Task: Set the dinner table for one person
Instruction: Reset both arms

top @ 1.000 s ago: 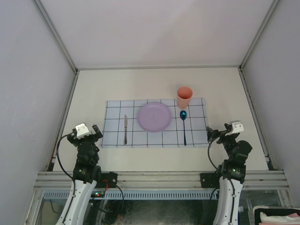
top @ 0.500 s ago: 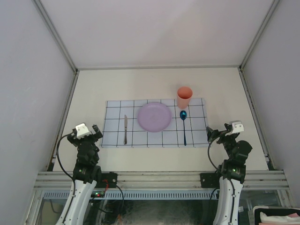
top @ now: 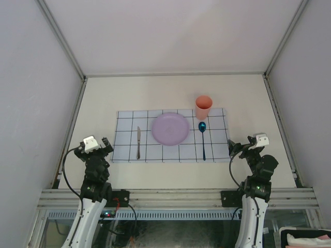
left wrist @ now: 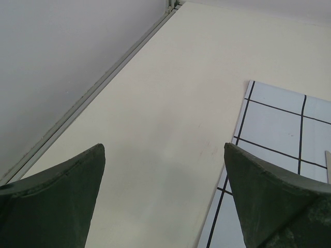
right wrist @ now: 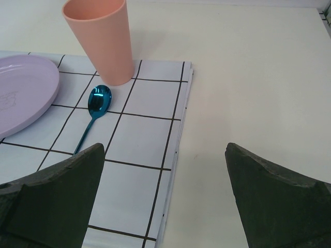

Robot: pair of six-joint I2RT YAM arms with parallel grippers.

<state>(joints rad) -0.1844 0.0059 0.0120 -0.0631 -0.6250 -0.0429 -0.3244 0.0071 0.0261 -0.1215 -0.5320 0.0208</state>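
On the off-white dinner table [top: 170,93] lies a pale blue-grey grid cloth [top: 124,152]. On the cloth are a lilac plate [top: 170,128], a silver knife [top: 138,141] to its left, a blue spoon [top: 202,137] to its right and a salmon cup [top: 203,107] at the far right corner. The right wrist view shows the cup [right wrist: 99,39], the spoon [right wrist: 95,106], the plate [right wrist: 20,93] and the cloth [right wrist: 139,139]. My left gripper [top: 100,147] is open and empty near the cloth's left edge [left wrist: 269,134]. My right gripper [top: 239,147] is open and empty at the cloth's right edge.
Aluminium rails [top: 70,129] and white walls [top: 31,77] close the table on the left, right and far sides. Bare tabletop [left wrist: 155,129] lies left of the cloth, and more [right wrist: 248,103] to its right.
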